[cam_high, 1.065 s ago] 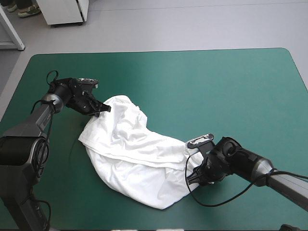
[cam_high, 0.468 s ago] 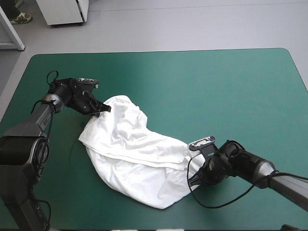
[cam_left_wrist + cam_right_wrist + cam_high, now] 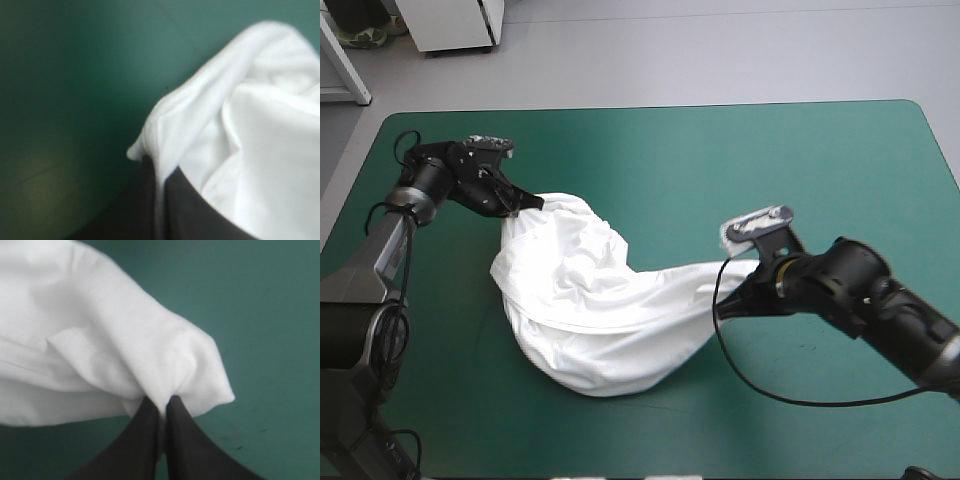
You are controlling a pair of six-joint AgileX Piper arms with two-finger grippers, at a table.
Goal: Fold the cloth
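The white T-shirt [image 3: 590,300] hangs stretched between both grippers, its middle sagging in crumpled folds onto the teal-green cover. My left gripper [image 3: 532,202] pinches its far-left corner, fingers shut with white cloth [image 3: 240,125] bunched between them. My right gripper [image 3: 732,303] holds the right end slightly raised; in the right wrist view its black fingers [image 3: 145,435] are all but shut on a gathered corner of the T-shirt [image 3: 110,340].
Bare teal-green cover [image 3: 770,160] stretches beyond the T-shirt toward the far and right edges. A narrower strip of cover [image 3: 450,400] lies between the shirt and the near-left edge.
Both grippers have lifted: the left moved toward the far-left corner, the right rose and shifted away from the near edge. The T-shirt is lifted at both ends.
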